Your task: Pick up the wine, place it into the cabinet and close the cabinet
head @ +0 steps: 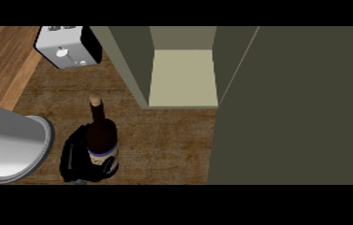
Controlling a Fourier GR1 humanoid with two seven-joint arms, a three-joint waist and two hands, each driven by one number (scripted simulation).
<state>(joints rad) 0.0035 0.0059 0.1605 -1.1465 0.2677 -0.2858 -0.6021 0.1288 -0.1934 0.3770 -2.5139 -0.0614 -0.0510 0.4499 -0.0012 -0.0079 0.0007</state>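
A dark wine bottle (101, 133) with a tan cork top and a blue-white label stands upright on the wooden counter (165, 140) at lower left. My left hand (77, 158) is curled round its lower body, with fingers showing across the label. The olive cabinet (131, 65) stands behind and to the right of the bottle. It is open, and its pale inner shelf (183, 77) is bare. Its door (289, 107) swings out toward me and fills the view's right side. My right hand shows nowhere.
A white and black toaster (66, 46) sits at the back left. A grey metal container stands at the left edge, close to my hand. The open door hides the counter on the right.
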